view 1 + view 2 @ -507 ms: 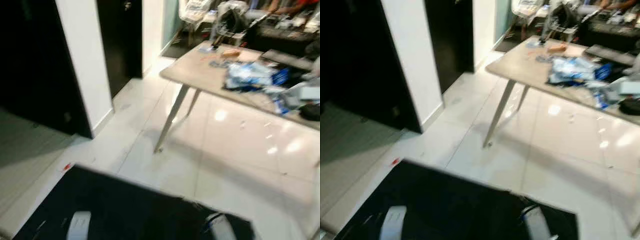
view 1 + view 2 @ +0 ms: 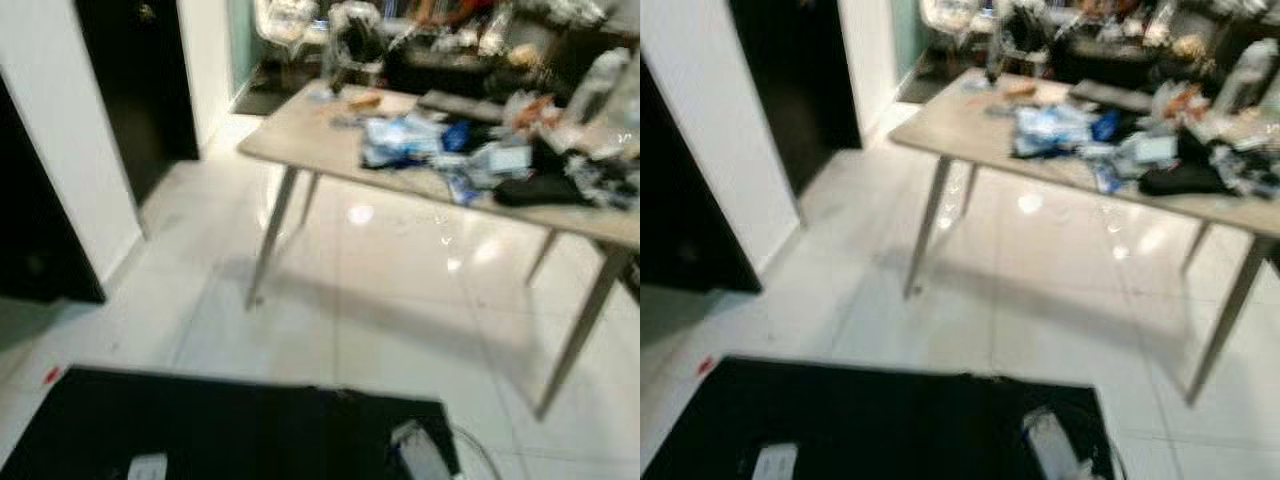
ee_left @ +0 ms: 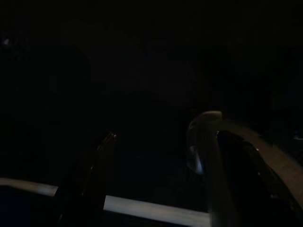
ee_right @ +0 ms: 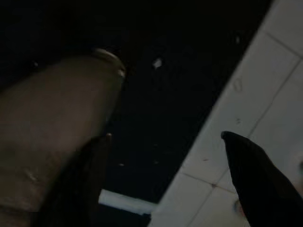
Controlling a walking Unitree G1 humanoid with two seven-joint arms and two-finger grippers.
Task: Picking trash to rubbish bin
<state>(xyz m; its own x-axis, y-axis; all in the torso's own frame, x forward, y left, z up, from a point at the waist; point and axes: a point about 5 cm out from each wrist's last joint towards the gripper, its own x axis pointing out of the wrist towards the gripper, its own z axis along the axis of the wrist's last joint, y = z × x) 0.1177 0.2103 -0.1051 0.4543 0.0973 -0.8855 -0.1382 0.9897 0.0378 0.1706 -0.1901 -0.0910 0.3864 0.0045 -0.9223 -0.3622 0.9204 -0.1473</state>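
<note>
a white tiled floor [image 2: 400, 300] and a cluttered table [image 2: 300, 140] were seen blurred, no bin or chosen trash could be told, so the task was judged barely begun, with both grippers [image 4: 165, 142] held apart and empty.

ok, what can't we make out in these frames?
- Clutter on the table: motion blur in both eye views; the blue-white heap and dark lump can't be identified as trash or not.
- Table's right end: cut off by the frame edge.
- Rubbish bin: none identifiable.
- Left wrist view: nearly black; surroundings unreadable past the left tool.
- Doorway: interior lost in shadow.
</note>
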